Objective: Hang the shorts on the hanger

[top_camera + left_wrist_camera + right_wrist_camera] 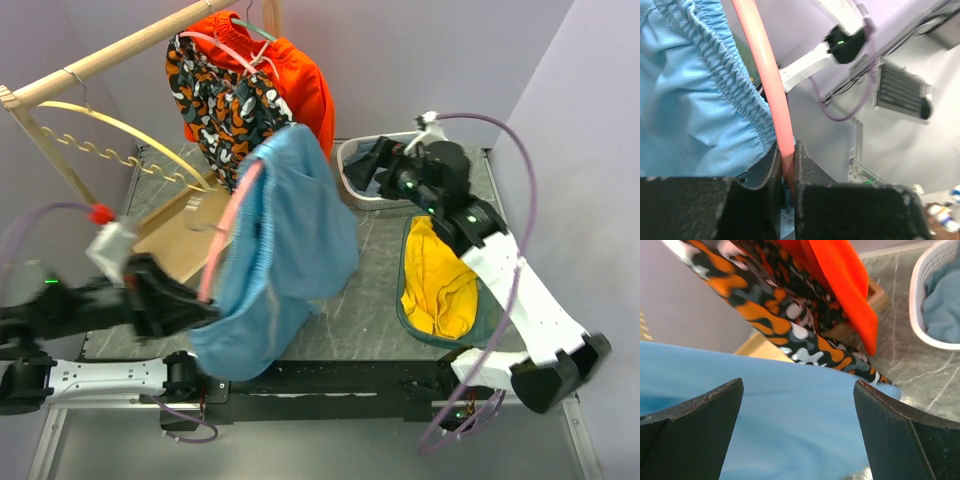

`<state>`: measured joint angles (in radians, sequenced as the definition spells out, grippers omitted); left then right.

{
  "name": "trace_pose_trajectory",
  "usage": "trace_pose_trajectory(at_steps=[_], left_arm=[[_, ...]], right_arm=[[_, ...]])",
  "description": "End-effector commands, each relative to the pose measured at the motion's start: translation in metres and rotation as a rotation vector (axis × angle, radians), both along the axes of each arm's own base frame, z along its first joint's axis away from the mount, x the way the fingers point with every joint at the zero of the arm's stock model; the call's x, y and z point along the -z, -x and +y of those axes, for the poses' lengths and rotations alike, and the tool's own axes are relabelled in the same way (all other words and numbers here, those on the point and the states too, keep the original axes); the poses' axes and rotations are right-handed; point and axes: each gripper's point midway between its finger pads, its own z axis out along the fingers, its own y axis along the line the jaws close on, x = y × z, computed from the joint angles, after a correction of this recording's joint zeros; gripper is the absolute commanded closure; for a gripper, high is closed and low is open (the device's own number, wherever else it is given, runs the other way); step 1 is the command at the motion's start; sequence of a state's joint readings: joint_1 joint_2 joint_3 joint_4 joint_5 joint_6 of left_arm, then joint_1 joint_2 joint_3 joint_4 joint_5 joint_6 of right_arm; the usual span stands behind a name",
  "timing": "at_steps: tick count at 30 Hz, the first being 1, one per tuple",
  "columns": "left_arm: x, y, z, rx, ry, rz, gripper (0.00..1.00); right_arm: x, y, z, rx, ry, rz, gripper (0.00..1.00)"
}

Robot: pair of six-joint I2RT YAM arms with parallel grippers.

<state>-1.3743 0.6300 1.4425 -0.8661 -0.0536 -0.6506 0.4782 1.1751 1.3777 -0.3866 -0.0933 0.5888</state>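
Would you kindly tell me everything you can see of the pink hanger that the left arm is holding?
The hanger is a thin, smooth pink bar, plastic by its look, bent in a gentle curve. It is held in the air, slanting away from the left hand, which is shut on its lower end. The light blue shorts hang over it, their gathered waistband against the bar. Its hook cannot be seen.
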Motion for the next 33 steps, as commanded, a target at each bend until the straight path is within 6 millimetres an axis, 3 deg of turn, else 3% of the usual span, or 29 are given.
trace_pose_trajectory(at_steps=[1, 3, 8, 11, 19, 24, 33], left_arm=[[-0.045, 0.007, 0.047, -0.007, 0.122, -0.073, 0.99], [-0.059, 0.007, 0.063, -0.02, 0.162, -0.08, 0.99], [-0.063, 0.001, 0.075, -0.073, 0.158, -0.063, 0.99], [-0.064, -0.01, 0.069, -0.127, 0.155, -0.038, 0.99], [-0.072, -0.023, 0.058, -0.198, 0.182, 0.008, 0.99], [-0.062, -0.055, 0.042, -0.366, 0.172, 0.063, 0.99], [-0.054, -0.125, 0.009, -0.775, 0.15, 0.107, 0.99]], right_arm=[[0.012, -0.015, 0.035, -0.124, 0.015, -0.042, 0.02], [0.027, -0.025, 0.043, -0.127, 0.044, -0.025, 0.02], [0.052, -0.033, 0.065, -0.15, 0.081, -0.012, 0.02], [0.076, -0.044, 0.076, -0.143, 0.119, 0.032, 0.02], [0.114, -0.056, 0.108, -0.164, 0.175, 0.091, 0.02], [0.141, -0.069, 0.112, -0.112, 0.195, 0.134, 0.02], [0.172, -0.064, 0.111, -0.094, 0.187, 0.197, 0.02]])
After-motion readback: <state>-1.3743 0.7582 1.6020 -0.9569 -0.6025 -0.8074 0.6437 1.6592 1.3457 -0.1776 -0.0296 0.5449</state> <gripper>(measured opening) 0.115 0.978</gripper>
